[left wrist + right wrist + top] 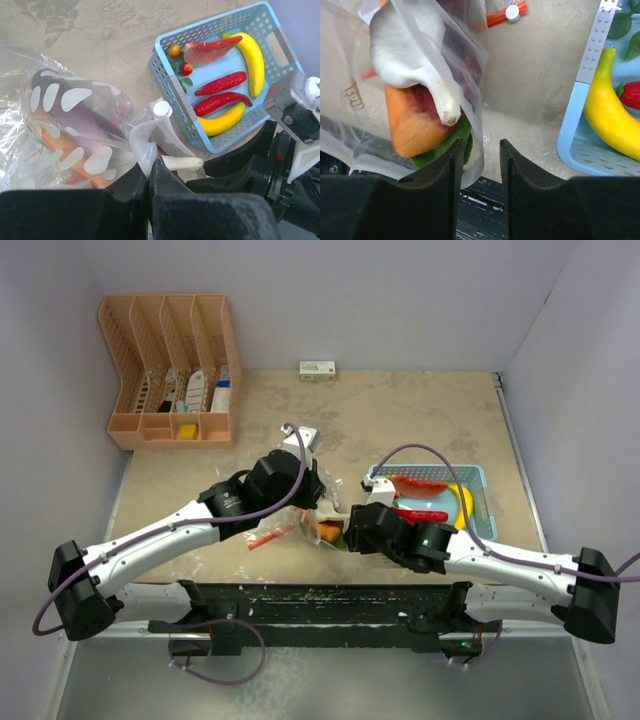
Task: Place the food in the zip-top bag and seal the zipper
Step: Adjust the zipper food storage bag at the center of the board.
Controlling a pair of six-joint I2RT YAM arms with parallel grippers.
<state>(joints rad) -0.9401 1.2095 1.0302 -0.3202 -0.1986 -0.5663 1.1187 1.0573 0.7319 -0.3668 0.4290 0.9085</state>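
Note:
The clear dotted zip-top bag point(75, 125) lies bunched in the middle of the table, and my left gripper point(150, 165) is shut on a fold of its mouth edge. Inside it show an orange-red chunk point(415, 125), a green leaf point(445, 147) and a white stalk point(420, 65). The red-orange zipper point(505, 14) with its white slider lies on the table beyond the bag. My right gripper point(481, 145) is open beside the bag's lower corner, with the plastic edge hanging against its left finger. More food lies in the basket: bananas point(252, 55), red chilies point(222, 82) and a red slice point(210, 50).
The light blue basket point(480, 475) sits right of the bag, close to my right arm. A peach desk organizer point(170, 370) stands at the back left, and a small white box point(317, 369) lies at the back edge. The table's front edge runs just under the bag.

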